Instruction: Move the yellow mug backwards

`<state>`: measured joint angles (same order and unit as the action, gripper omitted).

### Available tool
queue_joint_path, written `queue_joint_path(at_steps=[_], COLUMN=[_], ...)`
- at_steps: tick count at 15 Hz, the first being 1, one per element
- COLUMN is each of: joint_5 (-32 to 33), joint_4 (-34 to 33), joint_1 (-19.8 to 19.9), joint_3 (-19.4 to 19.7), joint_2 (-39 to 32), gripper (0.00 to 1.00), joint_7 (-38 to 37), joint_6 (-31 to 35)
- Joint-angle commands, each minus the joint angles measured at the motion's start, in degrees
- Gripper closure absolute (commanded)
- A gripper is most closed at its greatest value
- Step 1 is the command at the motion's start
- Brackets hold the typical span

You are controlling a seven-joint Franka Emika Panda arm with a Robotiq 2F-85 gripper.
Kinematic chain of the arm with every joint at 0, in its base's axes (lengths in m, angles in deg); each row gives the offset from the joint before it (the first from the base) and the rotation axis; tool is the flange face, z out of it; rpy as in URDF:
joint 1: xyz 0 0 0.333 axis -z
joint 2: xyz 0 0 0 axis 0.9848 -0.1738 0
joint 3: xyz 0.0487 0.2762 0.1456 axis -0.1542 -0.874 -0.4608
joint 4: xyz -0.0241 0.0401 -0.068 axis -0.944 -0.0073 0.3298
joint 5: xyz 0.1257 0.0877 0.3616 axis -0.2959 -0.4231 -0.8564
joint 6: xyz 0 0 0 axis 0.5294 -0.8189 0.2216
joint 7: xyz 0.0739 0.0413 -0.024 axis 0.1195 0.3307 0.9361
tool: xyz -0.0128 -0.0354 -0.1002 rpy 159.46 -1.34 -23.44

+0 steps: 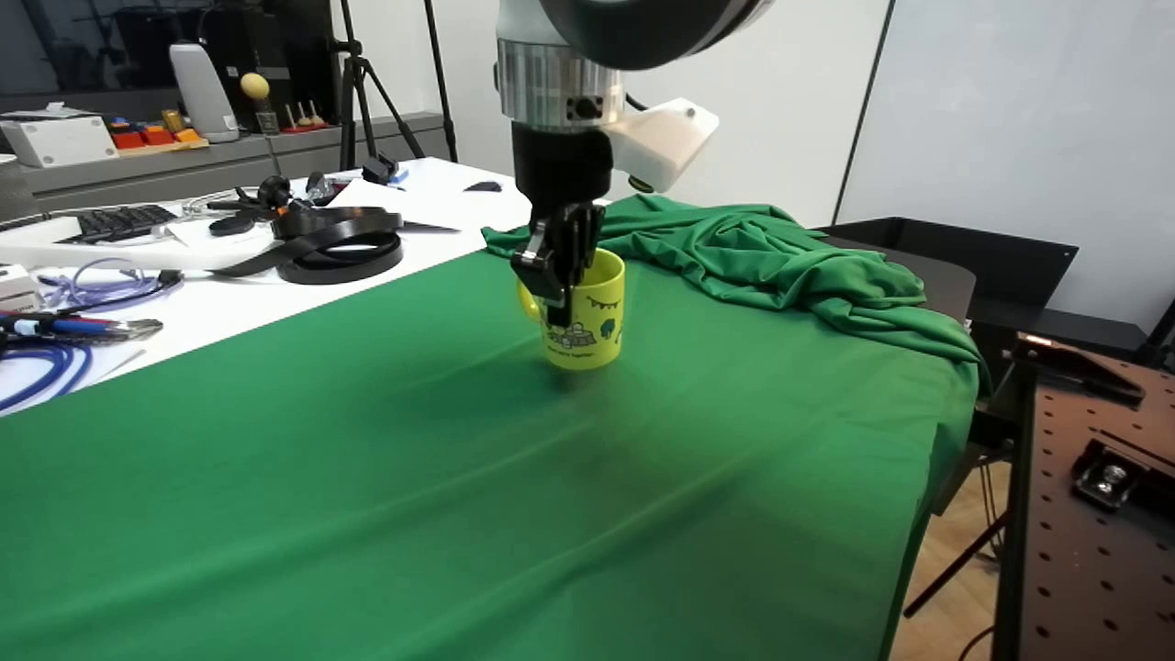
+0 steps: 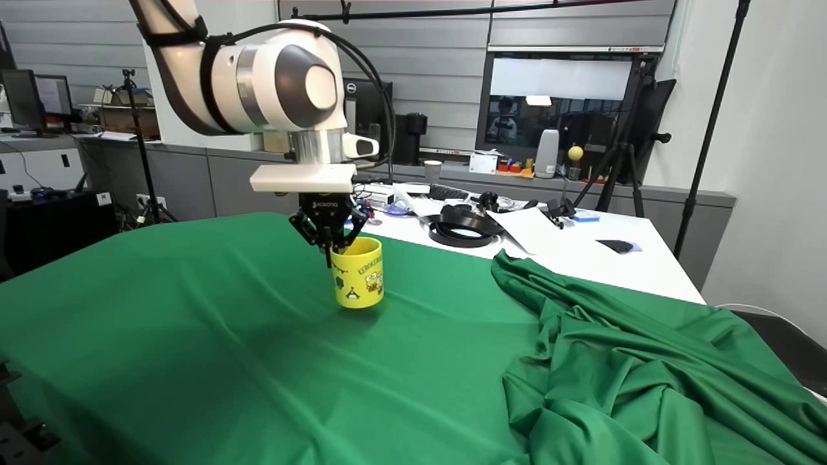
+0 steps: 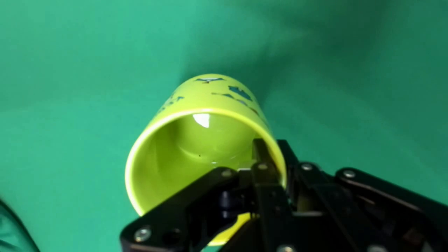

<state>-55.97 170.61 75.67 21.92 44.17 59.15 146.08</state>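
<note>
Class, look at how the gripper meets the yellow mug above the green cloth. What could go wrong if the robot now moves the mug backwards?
1. The gripper pinches the yellow mug at only one side of its rim, so the mug may tilt or swing.
2. The green cloth below is creased; a mug carried too low might catch on a fold.

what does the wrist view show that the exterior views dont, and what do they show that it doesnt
Only the wrist view looks down into the yellow mug, showing its inner bottom and a white glint there.

Only the exterior views show the robot arm above the gripper, the cluttered white tabletop, the yellow ball and the black tripod.

All share the mug with printed pictures outside, the gripper at its rim, and the green cloth.
</note>
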Motion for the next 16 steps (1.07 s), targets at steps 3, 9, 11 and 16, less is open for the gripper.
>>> queue_joint_path(at_steps=[3, 9, 11, 16], joint_5=[-1.92, -0.79, -0.53, -0.98], joint_4=[-8.28, -14.47, -15.69, -16.69], joint_1=[0.38, -1.4, -1.93, -2.06], joint_3=[-2.98, -3.68, -3.52, -3.82], joint_2=[-2.92, -8.35, -9.73, -11.42], gripper=[0.98, 0.98, 0.98, 0.98], joint_7=[1.41, 0.65, 0.48, 0.76], joint_6=[-4.76, -9.69, -10.37, -9.39])
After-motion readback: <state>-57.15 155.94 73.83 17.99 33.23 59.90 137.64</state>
